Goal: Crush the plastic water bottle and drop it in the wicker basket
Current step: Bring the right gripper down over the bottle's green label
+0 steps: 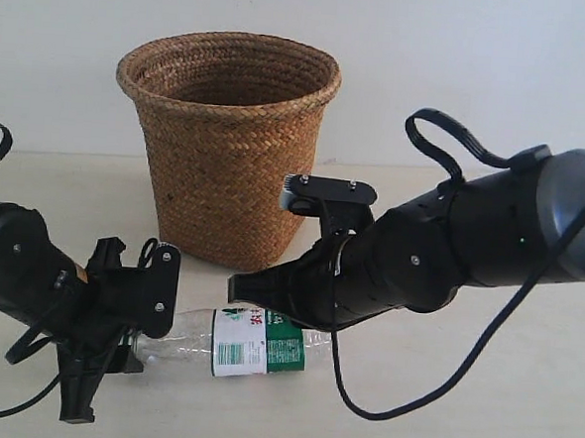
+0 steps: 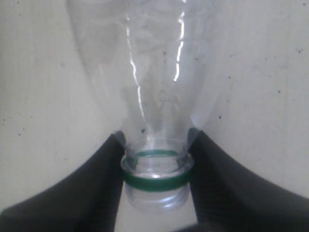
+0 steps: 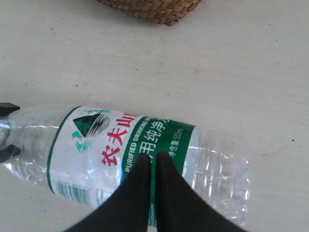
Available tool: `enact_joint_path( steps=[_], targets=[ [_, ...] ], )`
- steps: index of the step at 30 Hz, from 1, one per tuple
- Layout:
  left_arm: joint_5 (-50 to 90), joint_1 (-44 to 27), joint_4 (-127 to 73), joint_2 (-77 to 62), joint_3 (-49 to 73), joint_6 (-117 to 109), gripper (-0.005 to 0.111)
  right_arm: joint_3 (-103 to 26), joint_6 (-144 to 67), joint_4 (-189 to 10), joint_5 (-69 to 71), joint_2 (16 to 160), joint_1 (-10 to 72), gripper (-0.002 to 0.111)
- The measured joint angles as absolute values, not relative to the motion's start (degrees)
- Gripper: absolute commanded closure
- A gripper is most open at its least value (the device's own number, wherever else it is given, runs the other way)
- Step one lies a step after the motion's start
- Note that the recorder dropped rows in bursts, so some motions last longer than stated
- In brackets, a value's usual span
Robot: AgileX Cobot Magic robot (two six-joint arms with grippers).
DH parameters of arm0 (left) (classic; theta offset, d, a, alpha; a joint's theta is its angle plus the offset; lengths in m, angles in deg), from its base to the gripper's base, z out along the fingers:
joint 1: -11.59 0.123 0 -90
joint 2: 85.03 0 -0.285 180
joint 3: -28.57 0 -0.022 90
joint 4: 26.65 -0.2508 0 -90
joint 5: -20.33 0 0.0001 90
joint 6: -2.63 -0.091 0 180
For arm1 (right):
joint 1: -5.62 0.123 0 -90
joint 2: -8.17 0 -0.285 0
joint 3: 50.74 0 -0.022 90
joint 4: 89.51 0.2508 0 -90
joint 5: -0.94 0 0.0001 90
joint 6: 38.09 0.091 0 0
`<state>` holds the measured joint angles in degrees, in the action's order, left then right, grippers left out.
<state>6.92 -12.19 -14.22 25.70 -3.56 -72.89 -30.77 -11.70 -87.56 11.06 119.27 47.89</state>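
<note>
On desk [image 1: 520, 392], left gripper [image 2: 155, 166]: you clamp the plastic water bottle [image 1: 255, 343] neck, anchoring it;
Right gripper [image 3: 150, 162]: closed, set to crush

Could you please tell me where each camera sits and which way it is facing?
Exterior: off the arms, low, facing the basket and wall; both arms show, meeting at the lying bottle.
Left wrist: looks along the left fingers, closed on the bottle's neck.
Right wrist: looks down past the shut right fingers onto the label.
Shared: all three show the bottle; exterior and right wrist also the basket.
</note>
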Motion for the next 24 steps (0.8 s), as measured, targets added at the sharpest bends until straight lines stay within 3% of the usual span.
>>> enact_joint_path(
  steps=[24],
  targets=[
    [7.2,-12.2,-14.4,25.8,-3.6,-72.9,0.103,-32.1,-11.9,-84.8,9.9,126.0,48.6,0.108]
  ],
)
